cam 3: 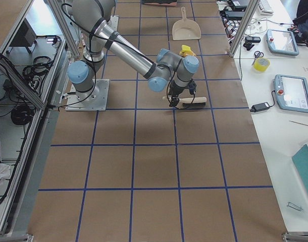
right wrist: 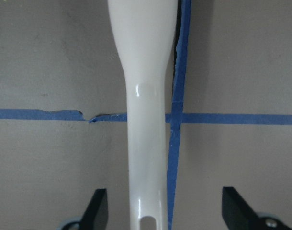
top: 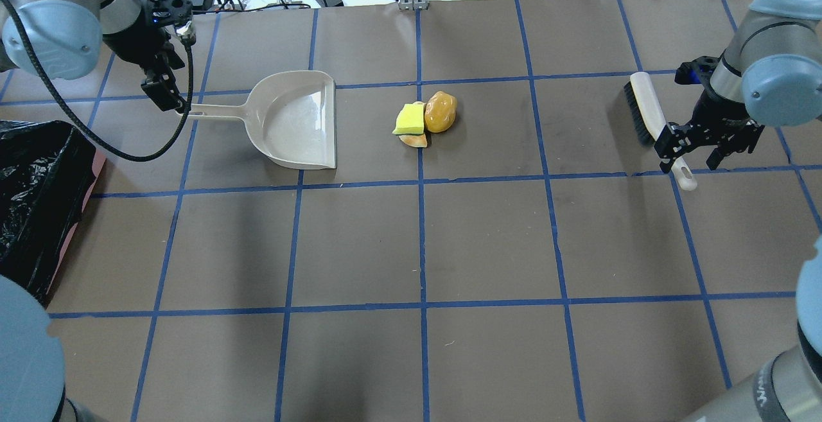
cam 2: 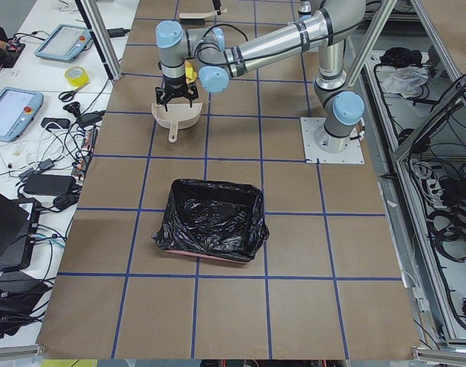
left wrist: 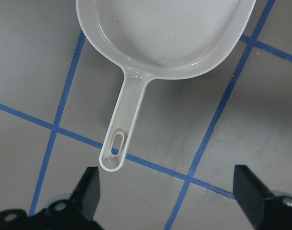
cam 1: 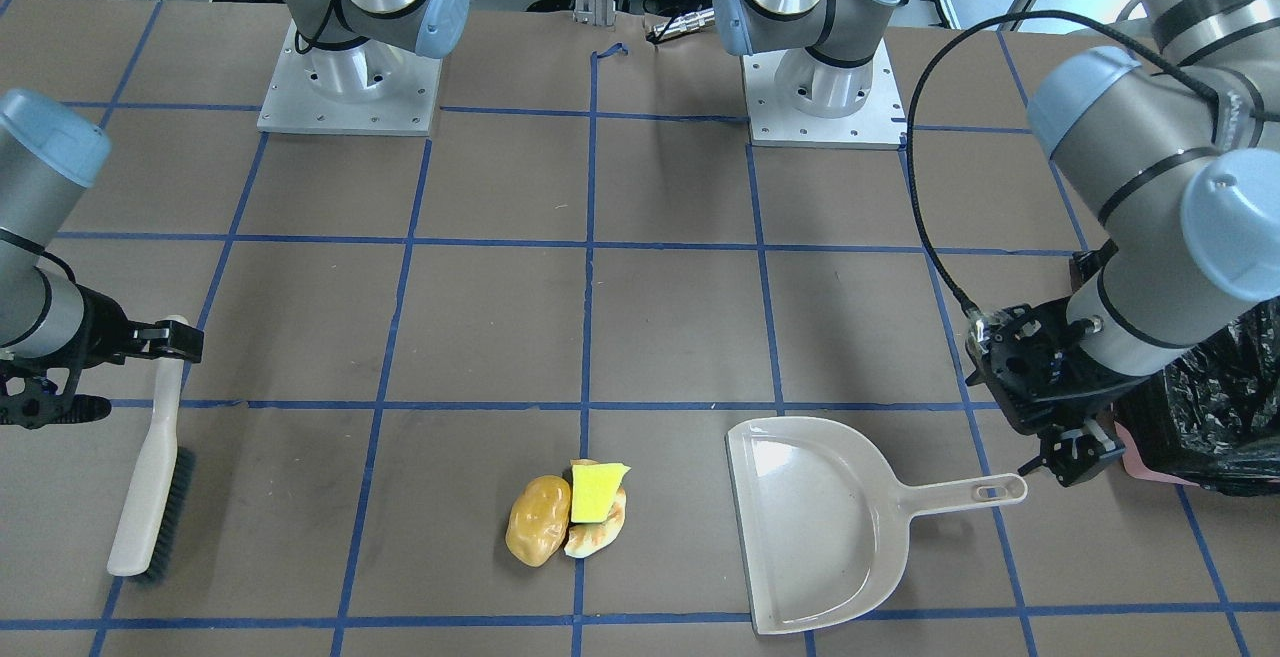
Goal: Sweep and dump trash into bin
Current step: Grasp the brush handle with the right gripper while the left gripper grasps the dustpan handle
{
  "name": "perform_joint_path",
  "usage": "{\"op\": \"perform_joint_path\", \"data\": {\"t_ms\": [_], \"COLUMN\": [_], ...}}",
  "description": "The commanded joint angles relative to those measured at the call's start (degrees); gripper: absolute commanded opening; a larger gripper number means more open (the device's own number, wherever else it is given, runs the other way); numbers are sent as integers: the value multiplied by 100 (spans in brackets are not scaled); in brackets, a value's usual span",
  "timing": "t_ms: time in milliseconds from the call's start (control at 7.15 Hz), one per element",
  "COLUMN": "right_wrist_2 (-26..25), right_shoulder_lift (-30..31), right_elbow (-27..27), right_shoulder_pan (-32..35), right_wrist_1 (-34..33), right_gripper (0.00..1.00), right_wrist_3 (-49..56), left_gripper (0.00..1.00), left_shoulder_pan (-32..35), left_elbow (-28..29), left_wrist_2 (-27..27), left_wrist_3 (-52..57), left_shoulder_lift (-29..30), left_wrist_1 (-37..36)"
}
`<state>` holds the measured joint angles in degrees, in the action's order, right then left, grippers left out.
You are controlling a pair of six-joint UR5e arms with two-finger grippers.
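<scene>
The trash lies in a small pile on the table: a tan-orange potato-like lump (cam 1: 537,519) (top: 440,112), a yellow sponge wedge (cam 1: 595,492) (top: 410,120) and a beige crust piece (cam 1: 600,537) (top: 414,140). The black-lined bin (top: 32,197) (cam 1: 1220,407) (cam 2: 214,218) stands at the table's left end. My left gripper (top: 160,69) (cam 1: 1045,417) (left wrist: 167,191) is open above the end of the cream dustpan's handle (left wrist: 119,139). My right gripper (top: 700,149) (cam 1: 120,372) (right wrist: 167,211) is open, with the cream brush's handle (right wrist: 146,120) between its fingers.
The dustpan (top: 295,120) (cam 1: 820,527) lies flat, its open mouth facing the trash pile. The brush (top: 648,114) (cam 1: 150,497) (cam 3: 192,102) lies on its side on the right part of the table. Both arm bases (cam 1: 350,87) stand at the robot's edge.
</scene>
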<state>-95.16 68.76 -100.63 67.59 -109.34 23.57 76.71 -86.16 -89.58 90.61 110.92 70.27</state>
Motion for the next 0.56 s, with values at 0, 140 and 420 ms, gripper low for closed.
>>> {"op": "perform_joint_path", "data": {"t_ms": [0, 140, 420], "right_wrist_2": [-19, -20, -2], "right_shoulder_lift": [-100, -100, -82], "right_elbow": [0, 0, 0], "right_shoulder_pan": [0, 0, 0], "right_wrist_1": [0, 0, 44], "right_gripper": [78, 74, 62], "right_wrist_3": [-10, -10, -19], "left_gripper": [99, 99, 98], "left_shoulder_pan": [-7, -7, 1], "left_elbow": [47, 134, 354], "left_wrist_2": [-15, -33, -42], "left_wrist_3": [929, 1185, 1187], "left_shoulder_lift": [307, 482, 904], "left_wrist_1": [-83, -127, -294]}}
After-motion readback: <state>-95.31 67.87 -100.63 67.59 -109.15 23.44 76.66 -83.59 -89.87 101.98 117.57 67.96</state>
